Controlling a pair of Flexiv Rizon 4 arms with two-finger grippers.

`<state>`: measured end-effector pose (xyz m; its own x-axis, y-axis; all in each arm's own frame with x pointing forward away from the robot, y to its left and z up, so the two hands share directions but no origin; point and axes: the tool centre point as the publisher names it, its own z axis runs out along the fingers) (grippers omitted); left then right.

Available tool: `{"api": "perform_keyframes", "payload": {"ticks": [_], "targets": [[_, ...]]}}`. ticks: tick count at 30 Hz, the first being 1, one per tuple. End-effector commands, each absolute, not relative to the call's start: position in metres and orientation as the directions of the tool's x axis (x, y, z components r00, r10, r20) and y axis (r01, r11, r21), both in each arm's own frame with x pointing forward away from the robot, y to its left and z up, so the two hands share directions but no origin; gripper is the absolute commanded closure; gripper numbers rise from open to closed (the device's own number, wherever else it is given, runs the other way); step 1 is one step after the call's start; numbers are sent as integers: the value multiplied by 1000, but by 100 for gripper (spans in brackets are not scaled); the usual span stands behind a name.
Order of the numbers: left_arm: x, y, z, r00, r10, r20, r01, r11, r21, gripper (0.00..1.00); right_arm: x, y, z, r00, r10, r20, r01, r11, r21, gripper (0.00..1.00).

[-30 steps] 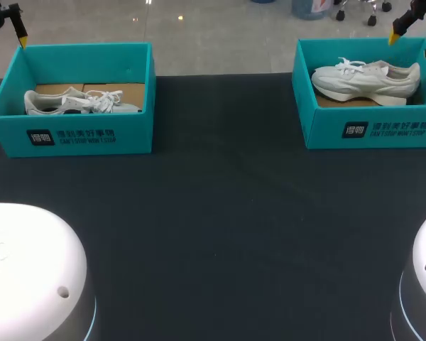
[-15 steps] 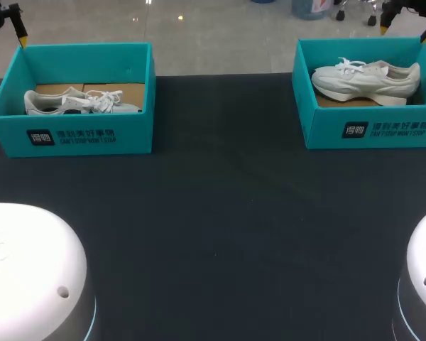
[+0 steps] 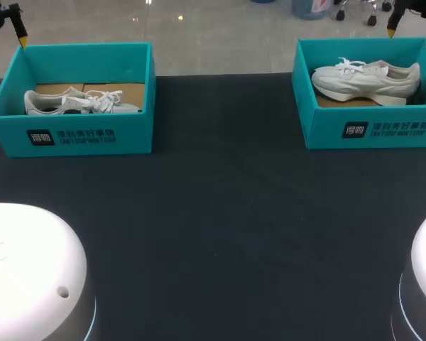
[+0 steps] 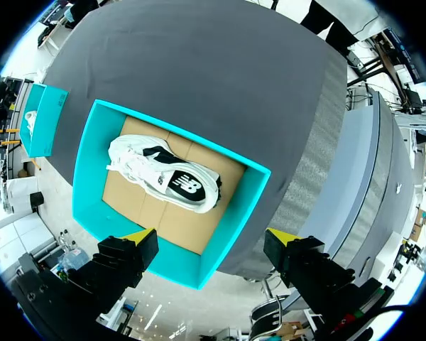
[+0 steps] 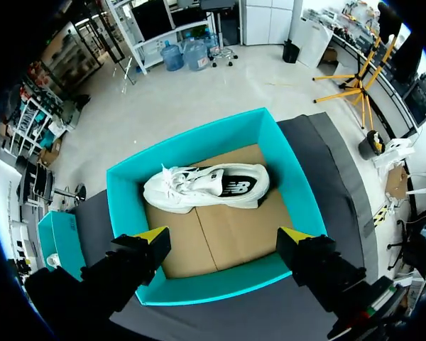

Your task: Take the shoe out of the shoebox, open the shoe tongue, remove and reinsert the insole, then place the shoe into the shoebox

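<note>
Shoe lies in right shoebox; right gripper hovers above, fingers wide apart, empty; left gripper likewise over left shoebox. Descend centred, pinch midfoot squarely.

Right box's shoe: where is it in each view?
Head view: white shoe in the right shoebox, far right corner.
Left wrist view: white shoe barely shows, in the right shoebox far beyond the left shoebox.
Right wrist view: white shoe on cardboard, ahead of the right gripper.
Shared landmark: the teal right shoebox.
</note>
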<state>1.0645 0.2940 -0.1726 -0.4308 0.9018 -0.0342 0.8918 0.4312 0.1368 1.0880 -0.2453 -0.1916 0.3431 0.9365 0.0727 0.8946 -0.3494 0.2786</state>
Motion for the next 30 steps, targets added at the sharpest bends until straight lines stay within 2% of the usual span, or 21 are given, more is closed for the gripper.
{"api": "perform_keyframes", "payload": {"ticks": [1, 12, 14, 16, 18, 30], "targets": [[1064, 294, -173, -432, 901, -32, 891, 432, 138, 0, 1095, -245, -191, 344, 936, 67, 901, -350, 256, 0], [1064, 294, -173, -432, 901, -32, 891, 432, 138, 0, 1097, -246, -196, 361, 930, 73, 894, -367, 255, 0], [1064, 294, -173, -432, 901, -32, 891, 432, 138, 0, 1103, -250, -208, 356, 934, 19, 885, -343, 314, 0], [1064, 294, -173, -432, 901, -32, 891, 432, 138, 0, 1109, -255, -214, 369, 928, 47, 874, -364, 322, 0], [1064, 294, -173, -432, 901, -32, 891, 432, 138, 0, 1113, -259, -220, 375, 927, 0, 877, -355, 323, 0], [1064, 294, -173, -432, 901, -32, 891, 432, 138, 0, 1133, -292, -266, 412, 909, -57, 892, -390, 229, 0]]}}
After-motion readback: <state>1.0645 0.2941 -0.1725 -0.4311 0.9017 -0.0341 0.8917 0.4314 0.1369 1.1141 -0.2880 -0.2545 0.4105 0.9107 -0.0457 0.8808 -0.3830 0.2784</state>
